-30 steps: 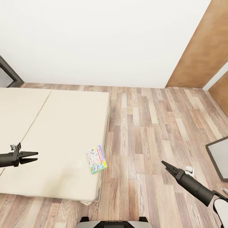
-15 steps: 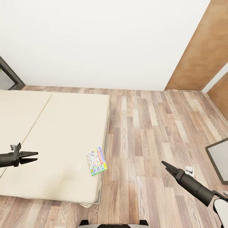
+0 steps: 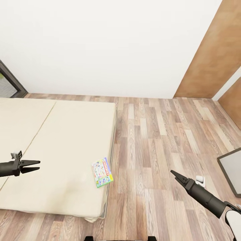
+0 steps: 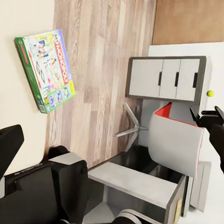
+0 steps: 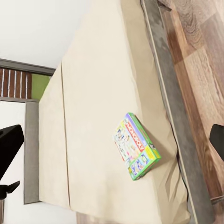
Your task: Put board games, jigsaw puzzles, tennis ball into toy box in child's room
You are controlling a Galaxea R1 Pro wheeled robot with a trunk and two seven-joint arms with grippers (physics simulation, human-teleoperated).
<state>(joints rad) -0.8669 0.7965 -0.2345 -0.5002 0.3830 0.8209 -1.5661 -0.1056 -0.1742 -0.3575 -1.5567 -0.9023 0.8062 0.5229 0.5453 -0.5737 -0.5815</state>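
Reading "MY MONOPOLY" — green-edged board game (image 4: 45,69) flat on the bed (image 3: 67,140).

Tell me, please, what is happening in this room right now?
The robot faces the bed, where a green-edged Monopoly board game lies flat near the mattress edge. Nothing is held: the left gripper hangs open above the mattress, and the right gripper is open above the wood floor. Neither touches the game.
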